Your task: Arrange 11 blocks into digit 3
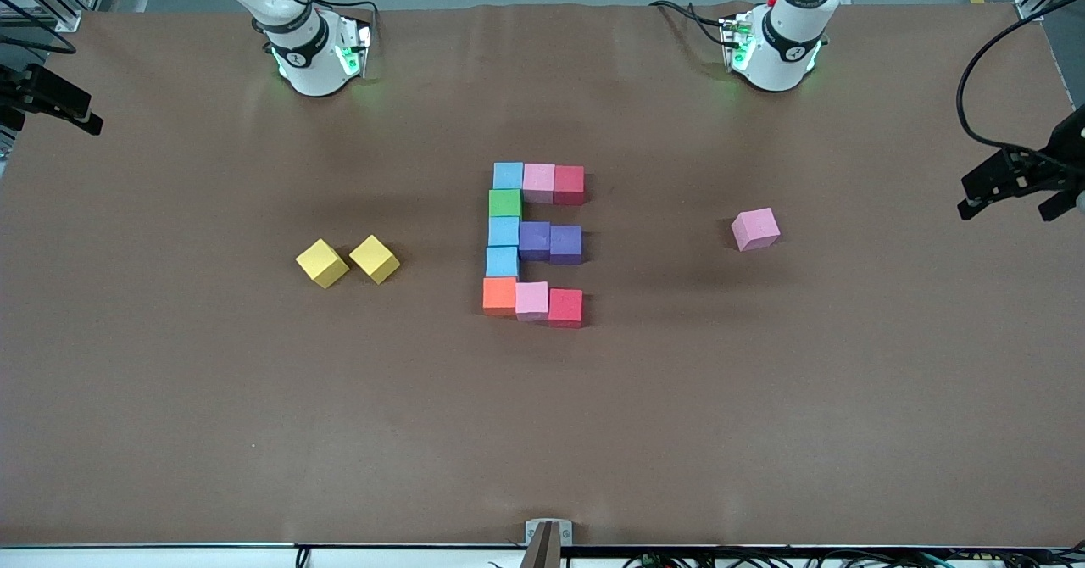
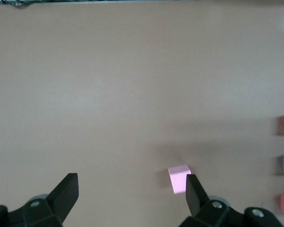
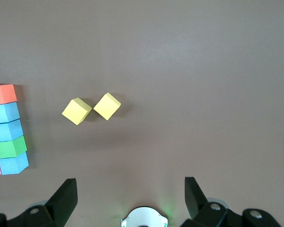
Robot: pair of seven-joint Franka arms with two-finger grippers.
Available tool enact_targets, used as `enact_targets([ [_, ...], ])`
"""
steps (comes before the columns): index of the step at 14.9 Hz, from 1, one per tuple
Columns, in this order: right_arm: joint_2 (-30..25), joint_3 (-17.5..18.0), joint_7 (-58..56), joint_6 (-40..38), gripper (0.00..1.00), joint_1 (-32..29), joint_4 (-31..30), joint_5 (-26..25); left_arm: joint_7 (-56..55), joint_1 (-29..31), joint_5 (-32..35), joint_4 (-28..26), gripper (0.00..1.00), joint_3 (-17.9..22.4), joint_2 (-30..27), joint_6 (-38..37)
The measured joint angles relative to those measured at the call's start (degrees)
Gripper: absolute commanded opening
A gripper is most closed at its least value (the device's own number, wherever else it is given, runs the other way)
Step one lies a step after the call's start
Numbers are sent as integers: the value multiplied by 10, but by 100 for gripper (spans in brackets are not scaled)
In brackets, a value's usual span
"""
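Hovering over bare table (image 1: 254,432), left tool (image 2: 132,198) and right tool (image 3: 131,196) both spread, empty.

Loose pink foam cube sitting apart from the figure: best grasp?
Come straight down on the loose pink foam cube and pinch two opposite vertical faces. It lies flat but is turned skew to the block figure, so probably rotate the open left gripper to match; nothing crowds its sides.
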Motion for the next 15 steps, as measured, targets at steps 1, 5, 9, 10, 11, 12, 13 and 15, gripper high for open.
enact_targets([
  [1,-4,0,0,-2,100,0,0,0,0,0,0,8,100,0,-3,-20],
  [5,-21,0,0,-7,100,0,0,0,0,0,0,15,100,1,-8,-45],
  [9,-21,0,0,-6,100,0,-3,0,0,0,0,15,100,2,-8,-53],
  [10,-21,0,0,-6,100,0,-3,0,0,0,0,15,100,2,-8,-54],
  [11,-21,0,0,-6,100,0,-4,0,0,0,0,15,100,3,-8,-54],
  [12,-21,1,0,-6,100,0,-4,0,0,0,0,15,100,3,-7,-55],
  [13,-21,1,0,-6,100,0,-4,0,0,0,0,15,100,3,-7,-55],
  [15,-21,1,0,-6,100,0,-4,0,0,0,0,15,100,3,-7,-55],
])
